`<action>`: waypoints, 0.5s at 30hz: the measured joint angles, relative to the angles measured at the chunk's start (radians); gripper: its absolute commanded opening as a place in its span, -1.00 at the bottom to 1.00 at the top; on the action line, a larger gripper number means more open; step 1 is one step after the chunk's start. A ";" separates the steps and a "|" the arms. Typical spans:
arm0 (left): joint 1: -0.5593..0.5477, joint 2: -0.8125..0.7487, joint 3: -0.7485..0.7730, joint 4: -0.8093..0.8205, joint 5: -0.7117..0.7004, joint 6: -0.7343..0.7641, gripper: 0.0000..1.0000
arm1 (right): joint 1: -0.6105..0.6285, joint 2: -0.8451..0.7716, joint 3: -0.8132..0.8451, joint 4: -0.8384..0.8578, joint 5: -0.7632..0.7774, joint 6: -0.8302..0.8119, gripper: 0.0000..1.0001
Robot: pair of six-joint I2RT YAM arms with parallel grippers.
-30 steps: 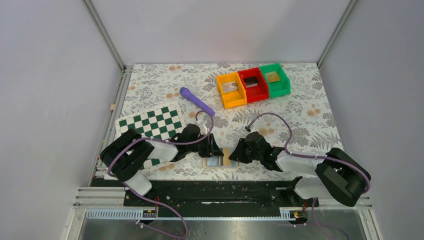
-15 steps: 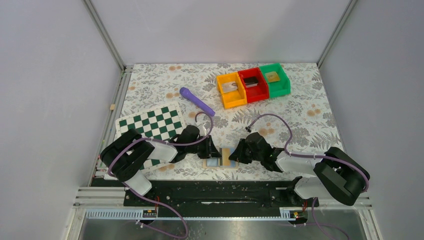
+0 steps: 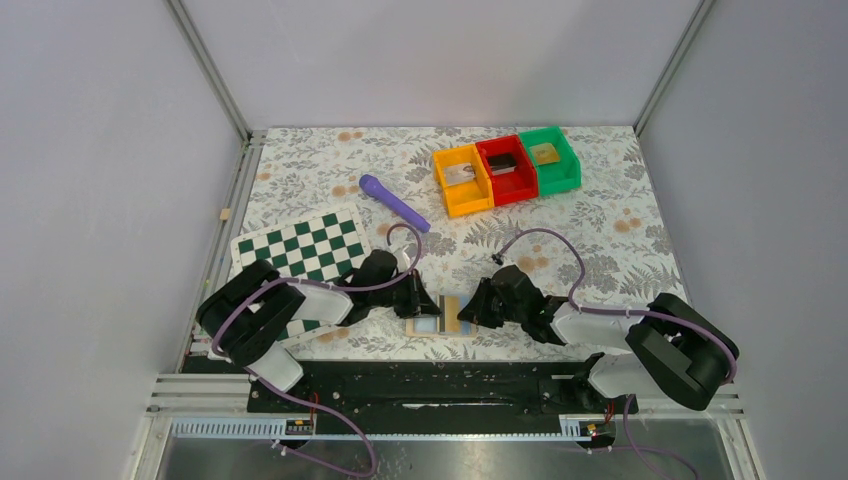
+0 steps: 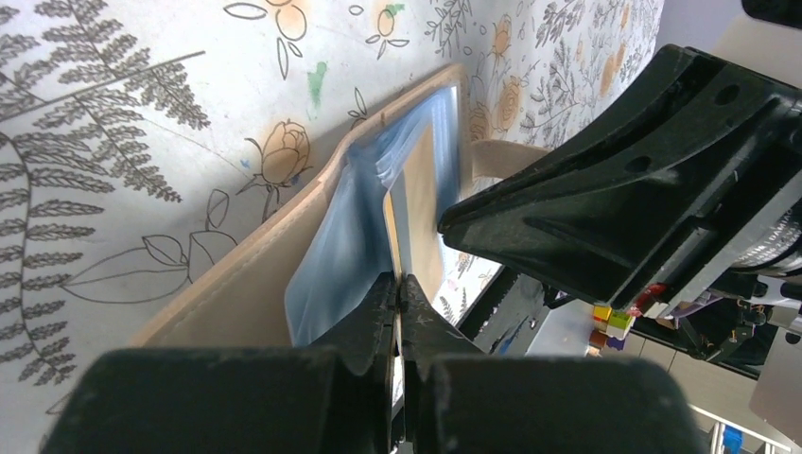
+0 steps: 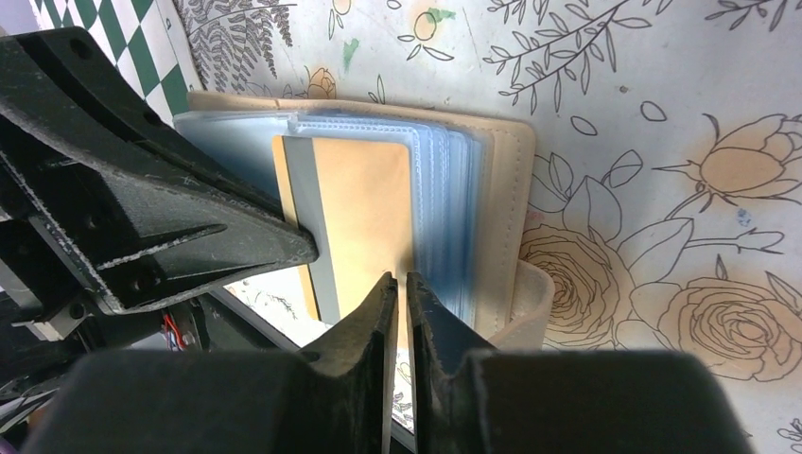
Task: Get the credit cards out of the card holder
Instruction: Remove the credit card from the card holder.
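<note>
Two pincers on one wallet. Right pincer (image 5: pixel 398 293): fingers closed to a hairline slit. The slit shows tan, so I judge they nip the near edge of the tan card (image 5: pixel 364 213) holder. Left pincer (image 4: pixel 397 293): fingers pressed together likewise, with a thin edge running in between them. I take that edge for the striped end of the tan credit card. Seen from the right wrist, the left tip touches the card's striped end.

Card holder (image 5: pixel 511 180) lies open and flat on the floral table (image 5: pixel 662 95), between my two wrists and near the front edge. Checkered board (image 3: pixel 300 250) sits by the left arm, apart from the holder.

Step in hand, as I read it: drawing this card out of its sleeve. How far out it is I cannot tell. To do it well:
- use the right grip as the anchor
- pull with the left, straight along the pocket's mouth, low and slow, without twisting

Risk: if the sleeve clings, the whole holder drags along instead of releasing the card.
</note>
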 measured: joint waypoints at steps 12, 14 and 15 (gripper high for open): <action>0.012 -0.023 -0.010 -0.024 0.050 0.018 -1.00 | 0.000 0.001 -0.005 0.009 0.000 0.011 -0.71; 0.013 -0.023 -0.013 -0.011 0.058 0.015 -1.00 | 0.000 0.000 -0.005 0.009 0.000 0.012 -0.71; 0.014 -0.023 -0.016 -0.005 0.060 0.014 -1.00 | 0.000 -0.001 -0.005 0.008 0.000 0.012 -0.72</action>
